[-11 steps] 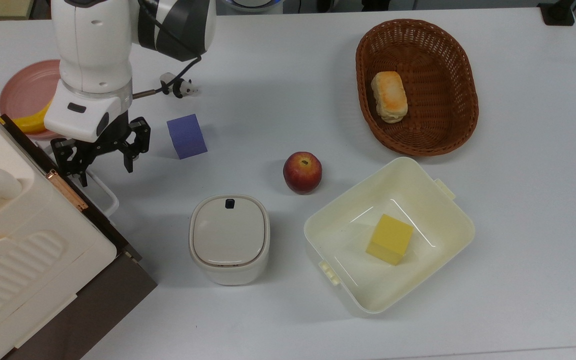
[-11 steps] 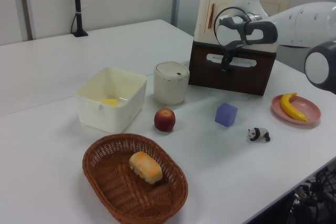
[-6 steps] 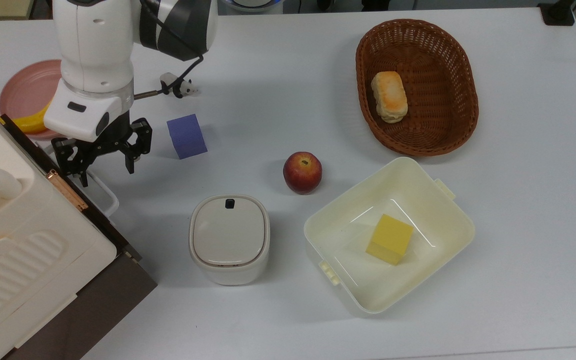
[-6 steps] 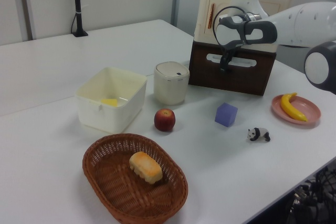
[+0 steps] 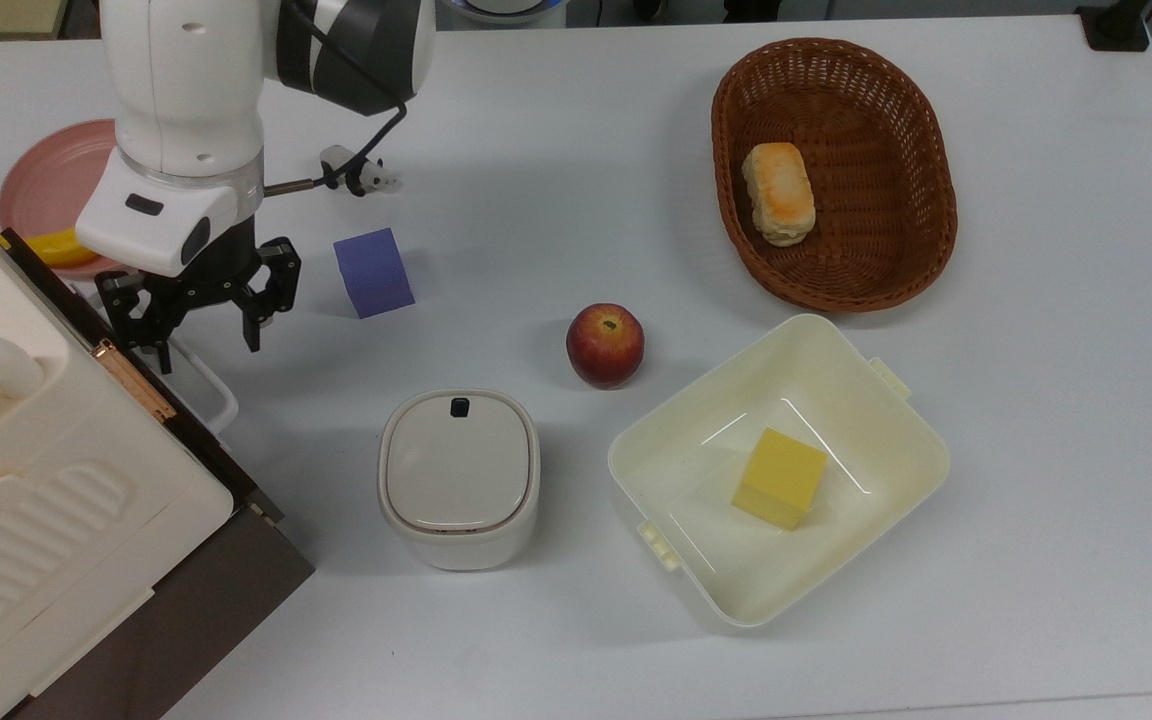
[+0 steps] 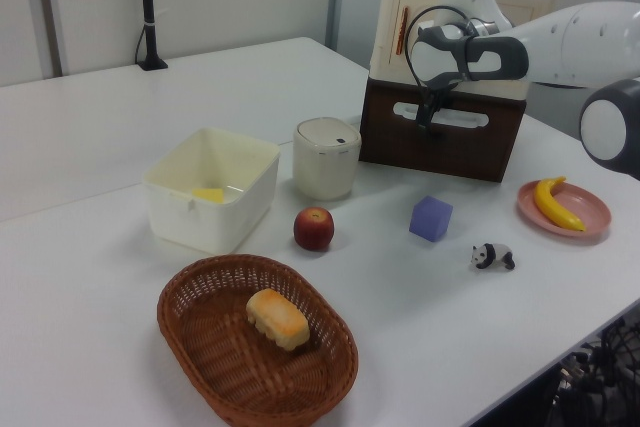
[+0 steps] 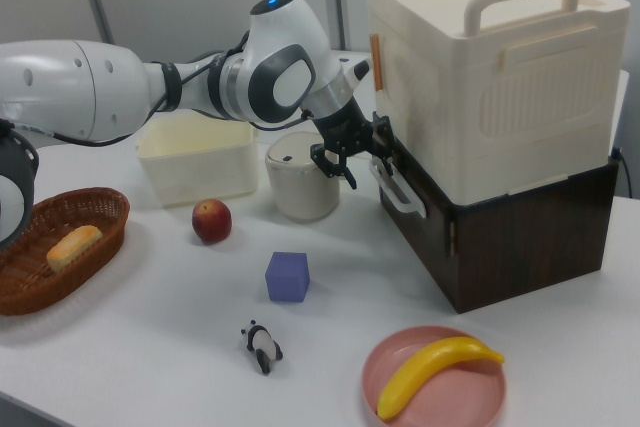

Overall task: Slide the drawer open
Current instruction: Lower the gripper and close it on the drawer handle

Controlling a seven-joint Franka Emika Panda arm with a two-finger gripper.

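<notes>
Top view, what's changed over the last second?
The pincer crept slightly toward the top view's upper left, jaws open around the handle, gripping nothing. The drawer is shut as before; cube, apple and the rest haven't moved.

White table (image 5: 576, 120), apple (image 5: 605, 345), basket (image 5: 926, 200)

The top view looks straight down on the counter (image 5: 1036, 400), with the cabinet at 8 o'clock and the basket (image 5: 921, 150) at 1 o'clock. The left view looks across from the basket's end toward the cabinet. The right view faces back from the opposite side, closer in. All three share the purple cube (image 5: 373, 272).
</notes>
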